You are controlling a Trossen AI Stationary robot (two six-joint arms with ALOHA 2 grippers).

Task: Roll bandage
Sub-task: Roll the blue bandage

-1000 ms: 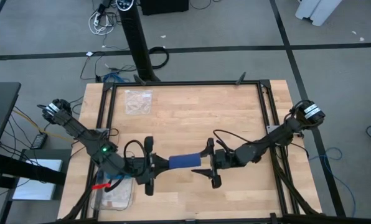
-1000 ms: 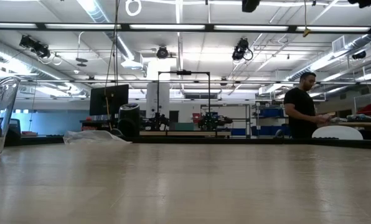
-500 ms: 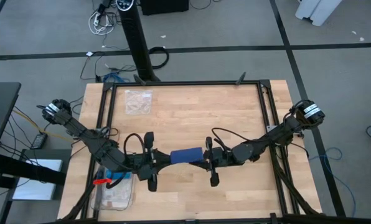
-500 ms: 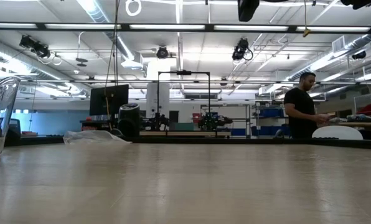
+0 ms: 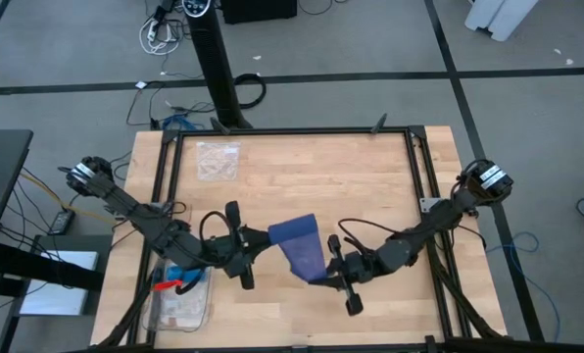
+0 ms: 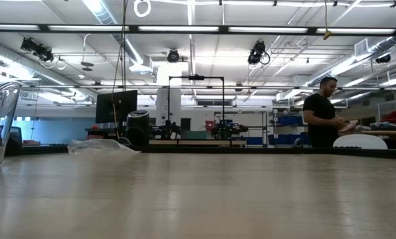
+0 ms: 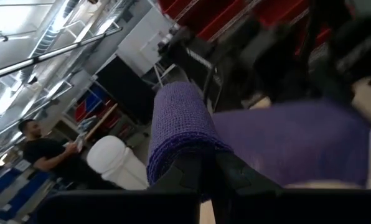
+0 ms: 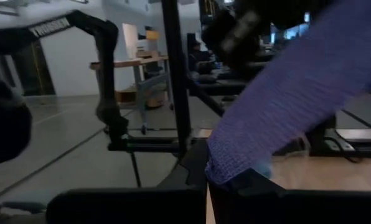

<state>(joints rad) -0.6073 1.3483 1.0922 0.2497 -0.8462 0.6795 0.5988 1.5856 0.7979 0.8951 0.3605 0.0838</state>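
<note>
The bandage (image 5: pixel 299 248) is a navy-blue fabric band. It spans slantwise between my two grippers above the near middle of the wooden table (image 5: pixel 302 176). My left gripper (image 5: pixel 262 241) is shut on its rolled part (image 7: pixel 179 127). My right gripper (image 5: pixel 324 274) is shut on its loose end, which runs away as a flat strip (image 8: pixel 297 87) in the right wrist view. The low view shows neither gripper nor the bandage. My left gripper pinches the end of the rolled part (image 7: pixel 187 155) between its two fingers, coming level from the table's left. The roll stands out beyond the fingertips, and the unrolled band (image 7: pixel 297 143) runs off sideways toward the other arm. My right gripper pinches the end edge of the loose strip (image 8: pixel 228 169) between its two fingers, coming about level from the table's right. The strip rises away from the fingers toward my left gripper and is lifted clear of the table.
A clear plastic bag (image 5: pixel 219 160) lies at the table's far left. A clear tray (image 5: pixel 179 306) with a red item (image 5: pixel 160 287) sits at the near left corner. A black frame (image 5: pixel 414 157) borders the table. A person (image 6: pixel 324 113) stands far behind.
My right gripper has shut on the free end of the bandage and drawn it toward the table's near edge. The bandage, a short compact roll between the grippers before, is now partly unrolled into a flat slanting band. My left gripper has kept hold of the rolled part.
</note>
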